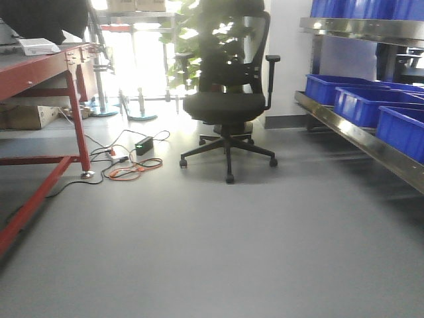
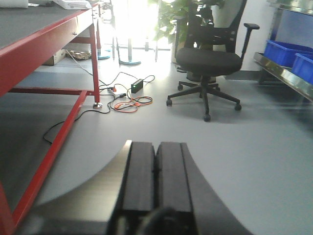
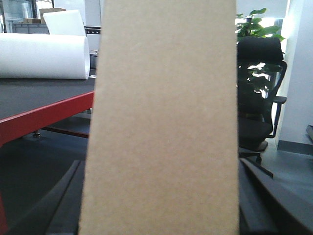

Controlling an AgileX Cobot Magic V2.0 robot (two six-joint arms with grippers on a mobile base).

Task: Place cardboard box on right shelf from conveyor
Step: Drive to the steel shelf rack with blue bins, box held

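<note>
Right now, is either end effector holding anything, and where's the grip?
Right end effector grips the cardboard box by its two opposite side edges. Left end effector is shut on nothing.

Black office chair (image 1: 225,106), blue bins (image 1: 364,106), tangled floor cables (image 1: 132,169), leafy plant (image 1: 189,40) behind

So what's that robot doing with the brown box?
The robot holds a plain cardboard box between its right fingers, close to that arm's camera. Its left fingers are pressed together, holding nothing. The steel shelf with blue bins is off to the right, near a black office chair; the box is not on it yet.
</note>
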